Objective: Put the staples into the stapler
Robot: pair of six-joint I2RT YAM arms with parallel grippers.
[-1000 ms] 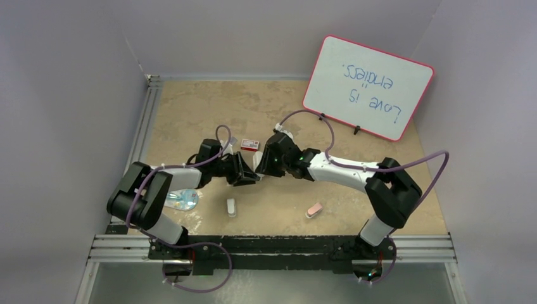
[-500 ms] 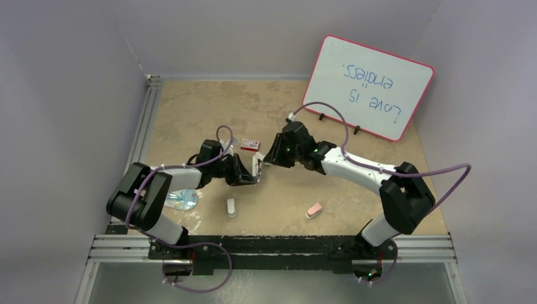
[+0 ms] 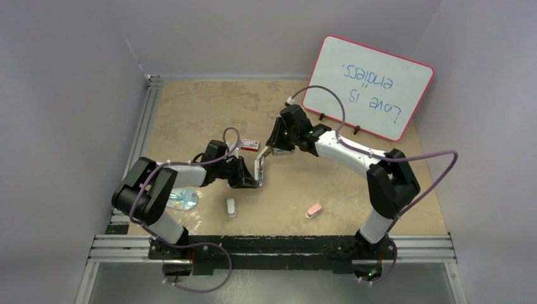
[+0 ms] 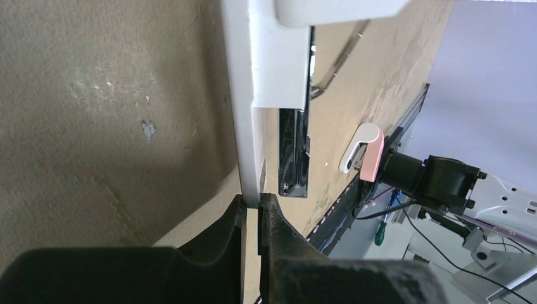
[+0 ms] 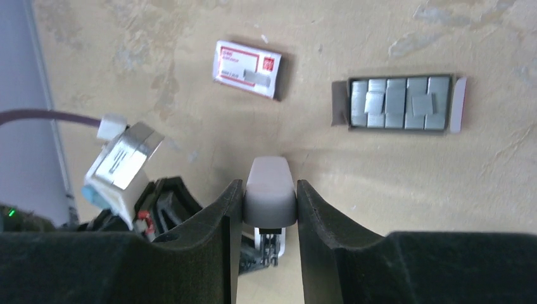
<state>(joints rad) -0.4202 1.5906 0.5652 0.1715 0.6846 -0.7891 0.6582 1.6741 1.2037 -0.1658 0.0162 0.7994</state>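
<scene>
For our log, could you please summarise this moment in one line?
left gripper: shut on stapler | right gripper: shut on stapler | staples: not yet loaded

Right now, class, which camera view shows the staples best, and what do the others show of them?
Right wrist view: the staples lie as silvery strips in an open tray, unobstructed. The top external view does not show them clearly; the left wrist view shows only the stapler, no staples.

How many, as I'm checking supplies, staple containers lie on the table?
2. In the right wrist view, the red box lies upper centre; the open grey tray of staples lies to its right. Others may be hidden.
</scene>
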